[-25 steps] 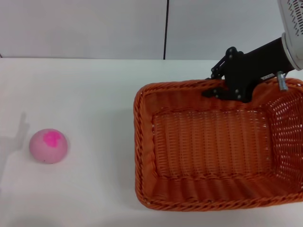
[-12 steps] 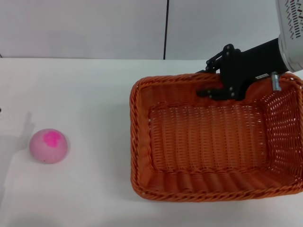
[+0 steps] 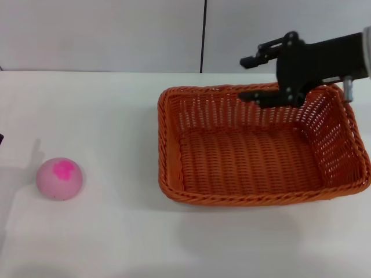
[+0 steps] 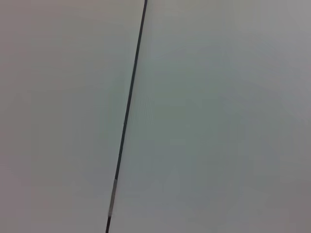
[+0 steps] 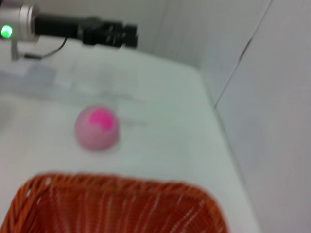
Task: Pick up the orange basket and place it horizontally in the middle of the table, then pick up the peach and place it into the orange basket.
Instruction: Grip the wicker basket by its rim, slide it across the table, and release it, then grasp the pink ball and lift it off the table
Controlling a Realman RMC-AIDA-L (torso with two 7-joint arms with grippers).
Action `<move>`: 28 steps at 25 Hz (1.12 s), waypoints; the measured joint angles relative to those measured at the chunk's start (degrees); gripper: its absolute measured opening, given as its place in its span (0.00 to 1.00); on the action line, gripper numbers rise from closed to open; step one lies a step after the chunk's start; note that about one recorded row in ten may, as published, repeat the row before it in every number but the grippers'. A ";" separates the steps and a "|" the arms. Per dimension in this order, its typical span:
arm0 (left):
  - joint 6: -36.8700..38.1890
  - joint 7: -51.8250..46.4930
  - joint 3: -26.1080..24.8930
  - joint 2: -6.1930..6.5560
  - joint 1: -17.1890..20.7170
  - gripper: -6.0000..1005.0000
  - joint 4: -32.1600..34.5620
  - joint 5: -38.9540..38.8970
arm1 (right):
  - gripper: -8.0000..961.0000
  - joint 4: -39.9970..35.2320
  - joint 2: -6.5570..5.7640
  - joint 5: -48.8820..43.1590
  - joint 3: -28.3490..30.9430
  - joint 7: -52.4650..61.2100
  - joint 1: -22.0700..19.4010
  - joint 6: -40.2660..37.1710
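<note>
The orange basket [image 3: 169, 145] lies flat and lengthwise on the white table [image 3: 116, 110], right of centre; its rim also shows in the right wrist view [image 5: 116, 187]. My right gripper [image 3: 250, 79] hovers open at the basket's far rim, one finger behind the wall and the other over the inside, holding nothing. The peach [image 3: 59, 178], pale pink with a magenta blotch, rests on the table far to the left, apart from the basket, and appears beyond the rim in the right wrist view [image 5: 97, 127]. A dark part of the left arm [image 5: 82, 31] sits beyond the peach.
A grey wall with a dark vertical seam [image 3: 203, 35] stands behind the table; the left wrist view shows only that wall seam [image 4: 127, 116]. Bare tabletop stretches between the peach and the basket.
The basket came down from a tilted hold to lie flat and shifted slightly left. My right gripper let go of the far rim, opened and rose a little. The peach stayed put.
</note>
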 joint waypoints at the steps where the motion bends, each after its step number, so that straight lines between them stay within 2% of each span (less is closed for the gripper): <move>1: -0.03 0.00 0.48 0.06 0.06 0.78 -0.15 0.00 | 0.58 -1.09 0.02 2.27 0.01 -0.03 -1.38 0.00; 3: -0.14 0.00 2.71 0.24 0.23 0.78 -0.89 -0.06 | 0.58 -2.36 0.03 7.60 0.22 -0.03 -4.20 0.01; 4: -0.10 -0.41 6.92 0.42 0.50 0.78 -2.64 0.01 | 0.58 -2.63 0.04 13.86 0.47 -0.32 -7.47 0.10; 5: -0.10 -0.41 6.92 0.42 0.50 0.78 -2.64 0.01 | 0.58 -2.63 0.04 13.86 0.47 -0.32 -7.47 0.10; 8: 0.42 -4.87 14.46 0.76 1.13 0.78 -7.23 0.03 | 0.58 -1.13 0.04 25.65 0.62 -2.73 -13.86 0.17; 9: 0.96 -9.94 19.77 1.07 2.14 0.78 -12.05 0.04 | 0.58 1.36 0.04 34.08 0.49 -6.10 -18.13 -0.25; 10: 0.96 -9.94 19.77 1.07 2.14 0.78 -12.05 0.04 | 0.58 1.36 0.04 34.08 0.49 -6.10 -18.13 -0.25; 11: 1.34 -12.60 22.31 1.24 2.87 0.78 -15.02 0.03 | 0.58 2.77 0.05 37.17 0.40 -7.28 -19.69 -0.57; 14: 2.96 -17.00 26.81 1.59 4.32 0.77 -20.41 0.03 | 0.58 10.29 0.04 50.02 0.71 -12.18 -24.64 -4.08; 17: 5.87 -18.73 30.46 2.32 4.67 0.77 -22.42 0.03 | 0.58 18.88 -0.11 56.93 2.79 -15.97 -26.46 -9.83; 21: 10.65 -19.91 34.49 2.83 3.93 0.77 -22.51 0.02 | 0.58 29.54 -0.15 58.46 7.99 -19.98 -26.71 -15.34; 24: 14.53 -20.30 36.64 2.88 3.29 0.77 -22.57 0.01 | 0.58 33.56 -0.30 58.26 9.55 -20.99 -26.69 -16.53; 28: 19.30 -19.82 37.04 2.05 2.64 0.77 -22.69 0.37 | 0.58 35.56 -0.27 58.26 9.98 -22.01 -26.82 -16.71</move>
